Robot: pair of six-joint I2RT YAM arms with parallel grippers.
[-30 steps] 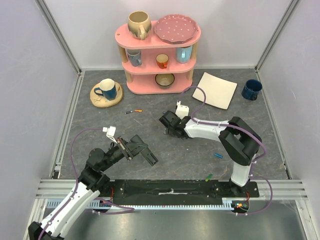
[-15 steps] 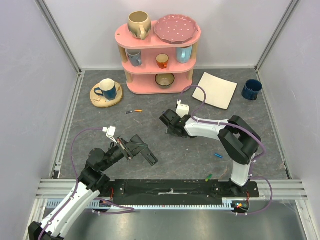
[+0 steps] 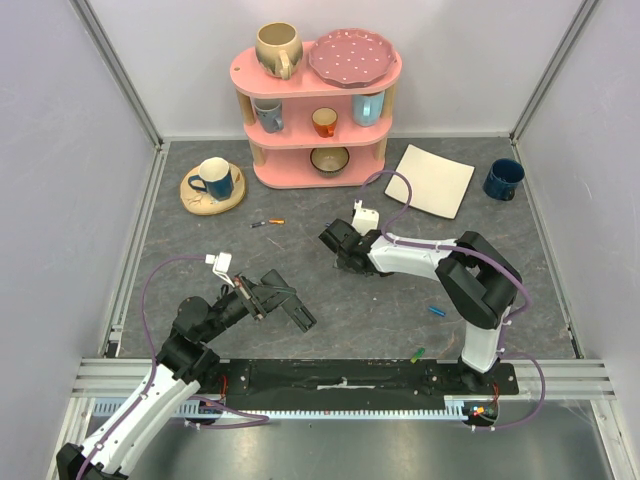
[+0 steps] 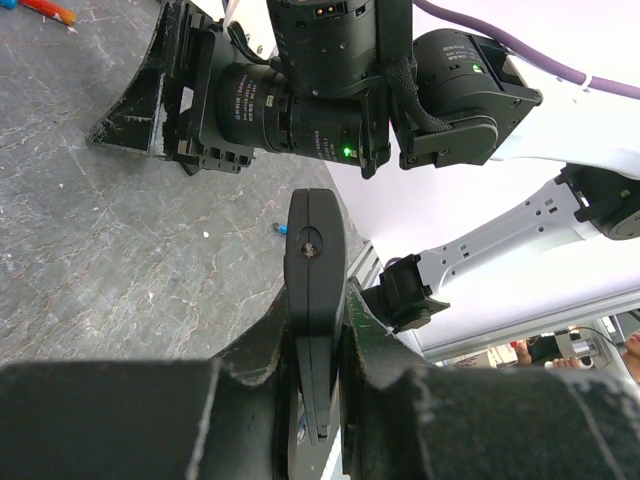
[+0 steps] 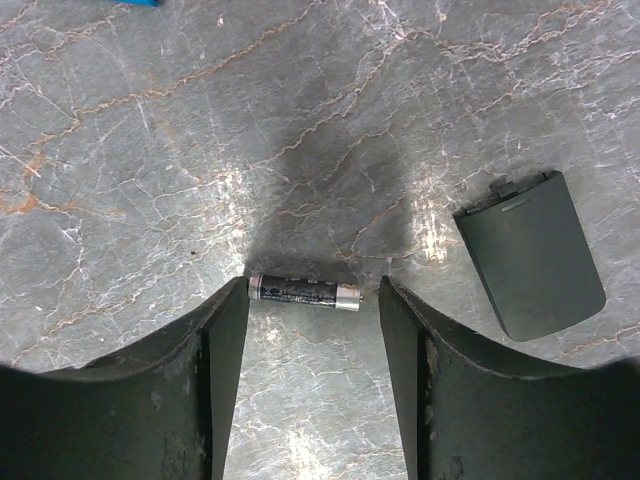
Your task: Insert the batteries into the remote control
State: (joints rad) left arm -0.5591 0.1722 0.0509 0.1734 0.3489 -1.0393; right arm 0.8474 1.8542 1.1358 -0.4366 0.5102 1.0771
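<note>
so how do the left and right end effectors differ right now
The left end effector is shut on the remote control; the right end effector is open. The left one carries its load, while the right one only straddles a dark battery lying on the table, gripping nothing. Both have two dark fingers.

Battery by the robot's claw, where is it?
In the right wrist view, the battery lies on the grey table inside the open right gripper, with the black battery cover further right in that picture.
</note>
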